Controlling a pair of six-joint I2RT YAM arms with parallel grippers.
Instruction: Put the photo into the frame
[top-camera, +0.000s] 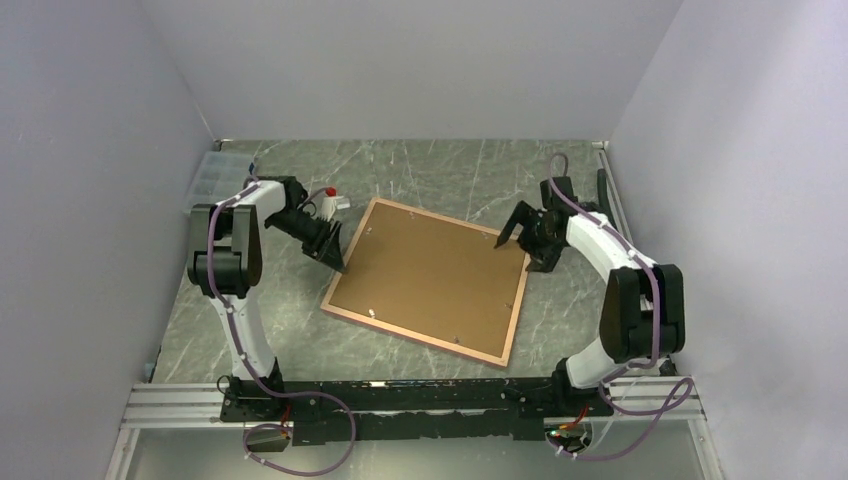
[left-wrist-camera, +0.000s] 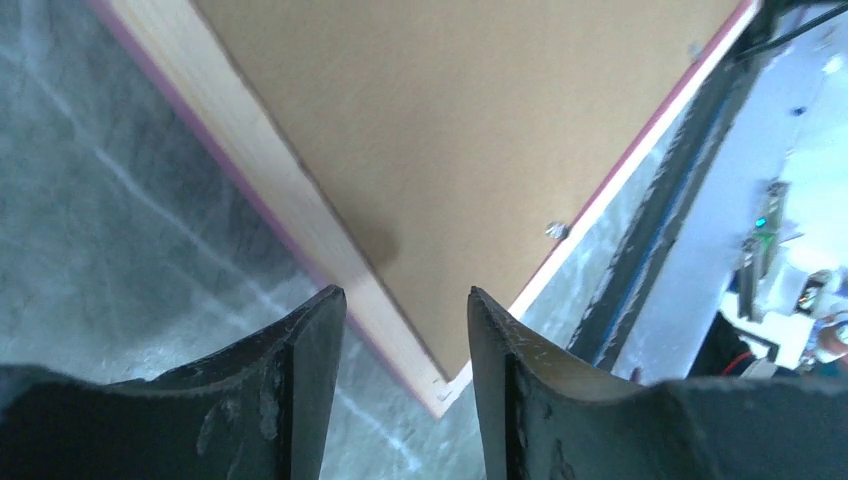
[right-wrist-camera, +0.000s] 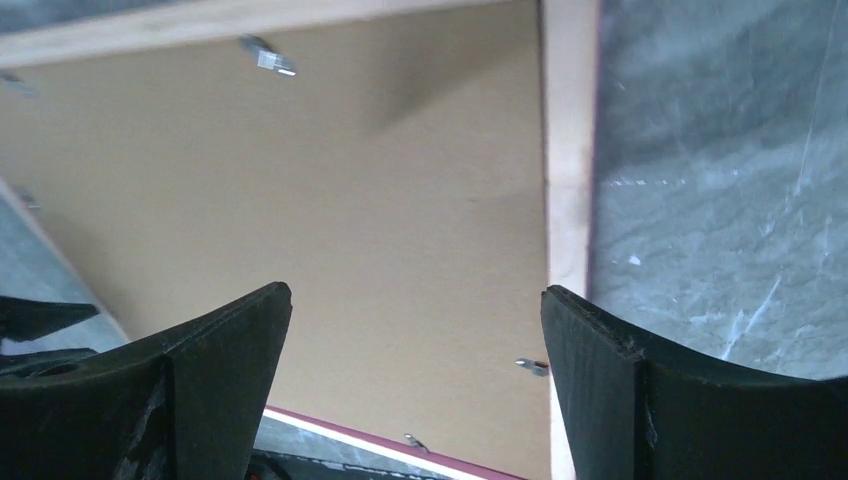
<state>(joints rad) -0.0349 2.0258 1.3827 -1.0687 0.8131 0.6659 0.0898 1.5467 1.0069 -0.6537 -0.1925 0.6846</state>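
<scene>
The frame (top-camera: 410, 335) lies face down in the middle of the table, tan rails up and a pink edge showing. A plain brown backing board (top-camera: 430, 280) fills it. The photo is hidden. My left gripper (top-camera: 335, 255) is open at the frame's left rail. In the left wrist view (left-wrist-camera: 407, 295) the frame's rail (left-wrist-camera: 290, 200) and near left corner show between the fingers, with nothing held. My right gripper (top-camera: 515, 255) is wide open above the frame's right corner. In the right wrist view (right-wrist-camera: 415, 295) it hovers over the board (right-wrist-camera: 300, 200) and the rail (right-wrist-camera: 568, 150).
Small metal tabs (right-wrist-camera: 268, 58) sit along the frame's inner edge, and one shows in the left wrist view (left-wrist-camera: 556, 230). A white and red part of the arm shows behind the left gripper. A clear plastic box (top-camera: 212, 175) lies at the far left by the wall.
</scene>
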